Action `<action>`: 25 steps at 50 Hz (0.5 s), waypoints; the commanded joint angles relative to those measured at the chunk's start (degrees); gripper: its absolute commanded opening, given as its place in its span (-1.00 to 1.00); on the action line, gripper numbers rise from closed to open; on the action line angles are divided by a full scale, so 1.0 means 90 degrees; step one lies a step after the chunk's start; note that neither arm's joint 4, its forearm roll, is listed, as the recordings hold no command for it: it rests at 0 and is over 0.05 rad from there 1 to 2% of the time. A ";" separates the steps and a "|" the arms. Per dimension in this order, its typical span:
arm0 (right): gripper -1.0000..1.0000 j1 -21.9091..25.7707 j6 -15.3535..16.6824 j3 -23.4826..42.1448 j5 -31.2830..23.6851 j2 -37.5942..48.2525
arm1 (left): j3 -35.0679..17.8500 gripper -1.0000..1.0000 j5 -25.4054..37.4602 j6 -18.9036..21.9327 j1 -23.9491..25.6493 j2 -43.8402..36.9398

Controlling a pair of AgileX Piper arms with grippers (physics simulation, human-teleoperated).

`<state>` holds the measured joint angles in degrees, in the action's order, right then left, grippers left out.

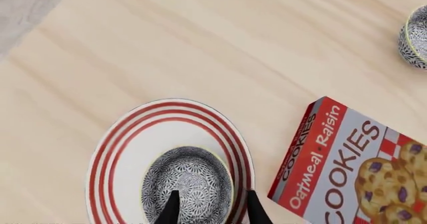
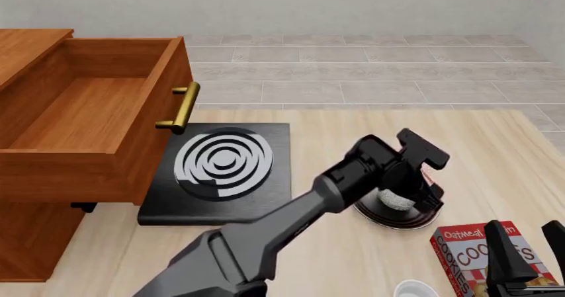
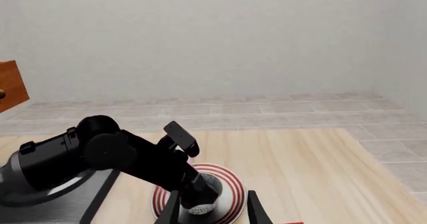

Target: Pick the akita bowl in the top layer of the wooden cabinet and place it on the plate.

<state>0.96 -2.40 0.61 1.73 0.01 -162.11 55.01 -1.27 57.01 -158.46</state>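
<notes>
The akita bowl is seated on the plate near the table's right front. The left gripper stands directly over it — fingers spread wide, holding nothing; withdrawal is judged straight up. The right gripper is parked open.

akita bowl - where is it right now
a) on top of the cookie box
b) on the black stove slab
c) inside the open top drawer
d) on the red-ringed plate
d: the left wrist view shows the akita bowl sitting inside the red rings of the plate, between the fingers of the left end effector, while the front view shows the open top layer holding nothing visible.
</notes>
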 commanded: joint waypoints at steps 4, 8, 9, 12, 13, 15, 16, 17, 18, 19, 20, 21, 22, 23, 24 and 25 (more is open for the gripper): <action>1.00 0.0028 0.0083 0.0007 0.0018 0.0000 | -0.0005 1.00 0.0143 0.0065 -0.0021 0.0290; 1.00 0.0038 0.0105 0.0012 0.0028 0.0000 | 0.0002 1.00 0.0177 0.0076 -0.0018 0.0398; 1.00 0.0037 0.0104 0.0012 0.0030 0.0000 | 0.0003 1.00 0.0191 0.0074 -0.0012 0.0424; 1.00 0.0039 0.0122 0.0016 0.0038 0.0000 | 0.0003 1.00 0.0225 0.0105 -0.0028 0.0496; 1.00 0.0041 0.0127 0.0018 0.0038 0.0000 | 0.0003 1.00 0.0242 0.0119 -0.0032 0.0532; 1.00 0.0041 0.0141 0.0023 0.0038 0.0000 | 0.0003 1.00 0.0262 0.0110 -0.0026 0.0580; 1.00 0.0041 0.0145 0.0025 0.0041 0.0000 | 0.0004 1.00 0.0276 0.0114 -0.0021 0.0603; 1.00 0.0041 0.0149 0.0024 0.0038 0.0000 | 0.0004 1.00 0.0281 0.0124 -0.0024 0.0622; 1.00 0.0039 0.0155 0.0028 0.0041 0.0000 | 0.0004 1.00 0.0290 0.0117 -0.0016 0.0646; 1.00 0.0040 0.0158 0.0029 0.0045 0.0000 | 0.0004 1.00 0.0299 0.0129 -0.0017 0.0671; 1.00 0.0039 0.0163 0.0026 0.0050 0.0000 | 0.0004 1.00 0.0312 0.0128 -0.0007 0.0699; 1.00 0.0040 0.0172 0.0024 0.0059 0.0000 | 0.0003 1.00 0.0323 0.0126 -0.0006 0.0740; 1.00 0.0040 0.0175 0.0020 0.0065 0.0000 | 0.0003 1.00 0.0335 0.0117 0.0006 0.0775; 1.00 0.0040 0.0176 0.0018 0.0067 0.0000 | 0.0003 1.00 0.0341 0.0119 0.0006 0.0802; 1.00 0.0037 0.0174 0.0018 0.0066 0.0000 | 0.0003 1.00 0.0352 0.0108 0.0015 0.0834; 1.00 0.0037 0.0179 0.0016 0.0071 0.0000 | 0.0004 1.00 0.0368 0.0120 0.0021 0.0869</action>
<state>1.28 -1.16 0.77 2.14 0.01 -162.08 57.39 -0.34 56.93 -153.05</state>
